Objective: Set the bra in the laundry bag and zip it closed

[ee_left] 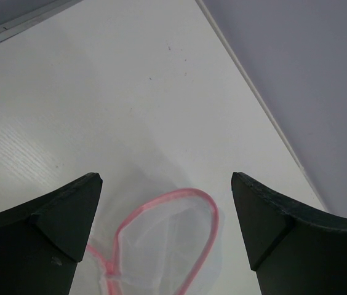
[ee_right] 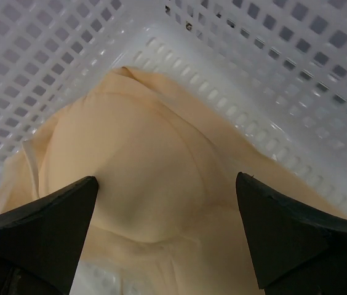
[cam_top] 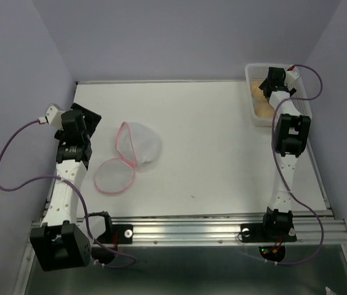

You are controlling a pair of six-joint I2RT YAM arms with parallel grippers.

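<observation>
The bra (ee_right: 143, 153) lies in the basket (cam_top: 255, 115) at the upper right of the top view, with tan fabric showing along the basket's left side. In the right wrist view one rounded cup fills the middle of the frame, and the basket's white slotted walls rise behind it and to its right.

The right gripper (ee_right: 166, 180) hangs inside the basket just above the cup. Its fingers are spread wide, one on each side of the cup, and hold nothing. Whether they touch the fabric cannot be told.

The bag (cam_top: 130, 157) lies open on the bench (cam_top: 223, 160), left of centre in the top view and well apart from the basket. Its two round mesh halves are joined at one point. One half lies flat at the lower left and the other bulges at the upper right, and pink edging runs around both.

The left gripper (ee_left: 166, 180) is at the left of the bench, near the bag. Its fingers are spread and empty. In its wrist view a pink-edged loop of the bag sits low in the frame between the fingers.
</observation>
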